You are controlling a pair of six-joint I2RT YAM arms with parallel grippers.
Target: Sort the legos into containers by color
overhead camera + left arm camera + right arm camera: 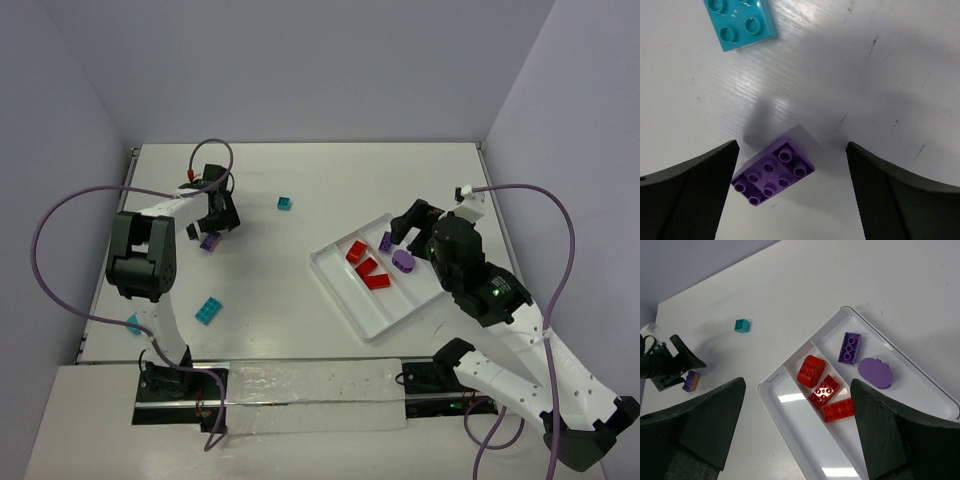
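My left tool [791, 167] is open wide over a small purple plastic brick [774, 173] on the white table [890, 70], and my right tool [797, 390] is wide too.

Table [300, 190], tray [375, 315], purple brick [209, 241], perhaps three teal bricks [208, 310]

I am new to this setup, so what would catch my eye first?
The white tray on the right, with three red bricks in one compartment and two purple pieces in the next. On the left, the open left gripper hovers over a purple brick.
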